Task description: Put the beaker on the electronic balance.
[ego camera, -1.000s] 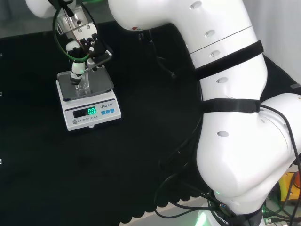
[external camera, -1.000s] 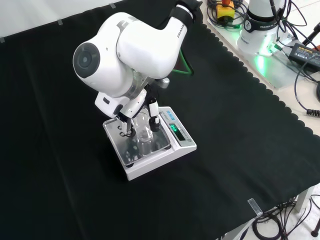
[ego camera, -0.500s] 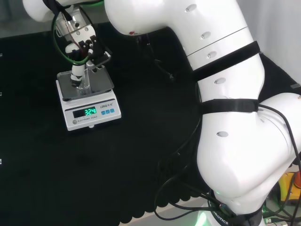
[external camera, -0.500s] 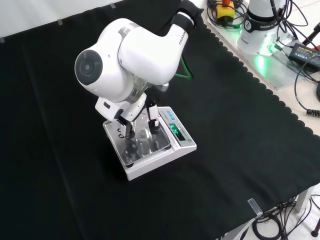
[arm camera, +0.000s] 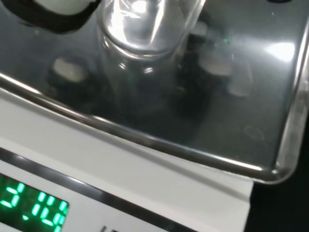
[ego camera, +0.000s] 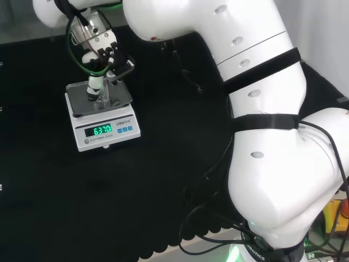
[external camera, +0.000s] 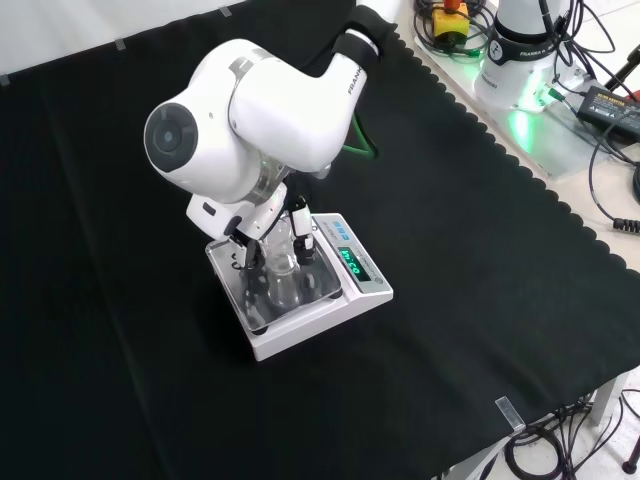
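Head view: your black and white hand point(ego camera: 97, 48) is sitting over the white electronic balance with steel pan point(ego camera: 103, 114), fingers curling down around the small clear glass beaker point(ego camera: 100, 96), gripping it. The beaker is standing upright on the pan, its base touching the steel; you're seeing that best in the wrist view, where the beaker point(arm camera: 140, 53) is reflecting in the pan. The balance's green display is glowing on the front panel. In the front view the balance point(external camera: 300, 290) is sitting near the middle of the black cloth point(external camera: 480, 250) covering the bench, and the hand point(external camera: 270, 225) is dropping onto the beaker point(external camera: 282, 270) from under the big white arm link point(external camera: 250, 110). The cloth's scalloped edge is running along the right of the front view. Beyond that edge you're looking at a pale bench top with black cables point(external camera: 600, 60) and a green light glowing by the arm's white base point(external camera: 520, 50).
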Motion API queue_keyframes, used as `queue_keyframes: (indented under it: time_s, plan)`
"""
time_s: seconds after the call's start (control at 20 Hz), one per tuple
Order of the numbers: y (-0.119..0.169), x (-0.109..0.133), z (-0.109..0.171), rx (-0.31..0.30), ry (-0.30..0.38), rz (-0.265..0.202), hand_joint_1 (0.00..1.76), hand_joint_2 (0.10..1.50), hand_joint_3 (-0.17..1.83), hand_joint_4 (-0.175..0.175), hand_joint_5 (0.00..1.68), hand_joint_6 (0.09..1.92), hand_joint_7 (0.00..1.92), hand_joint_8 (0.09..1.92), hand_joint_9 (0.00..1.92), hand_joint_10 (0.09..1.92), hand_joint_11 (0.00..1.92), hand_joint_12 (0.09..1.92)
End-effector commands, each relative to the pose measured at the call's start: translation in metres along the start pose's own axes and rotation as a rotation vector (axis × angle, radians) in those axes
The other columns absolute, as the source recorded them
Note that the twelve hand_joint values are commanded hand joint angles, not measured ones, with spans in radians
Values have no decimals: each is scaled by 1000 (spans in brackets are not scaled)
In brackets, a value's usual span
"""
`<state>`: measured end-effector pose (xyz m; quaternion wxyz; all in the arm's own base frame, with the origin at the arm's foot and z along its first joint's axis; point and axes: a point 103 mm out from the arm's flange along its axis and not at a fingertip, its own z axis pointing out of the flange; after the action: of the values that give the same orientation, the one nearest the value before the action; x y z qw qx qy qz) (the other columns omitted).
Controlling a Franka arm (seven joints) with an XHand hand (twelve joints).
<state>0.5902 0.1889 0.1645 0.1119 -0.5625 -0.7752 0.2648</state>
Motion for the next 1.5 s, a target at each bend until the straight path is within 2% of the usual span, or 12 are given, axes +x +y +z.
queue_keyframes:
  time_s: [0.05,0.2,0.3,0.6,1.05,1.25,1.5]
  plan:
    - [1,1,1,13,-18,32,733,752,366,-174,780,926,1062,849,1563,87,1458,677]
    - [-2,-8,5,-1,-15,4,672,723,389,-154,697,992,987,863,1503,87,1383,727]
    - [-1,0,2,1,-20,13,636,713,392,-139,626,1017,930,864,1441,87,1321,768]
    - [-3,-1,2,-3,-16,-4,575,704,377,-116,555,996,823,865,1325,87,1173,883]
    - [-13,-13,-2,-33,23,-4,307,695,249,-77,346,616,484,880,978,87,699,1226]
    - [-25,-13,-15,-114,59,16,280,710,207,-73,338,491,423,871,925,87,647,1254]
    - [-48,-18,-32,-175,69,68,282,729,188,-73,351,433,421,858,923,87,651,1255]
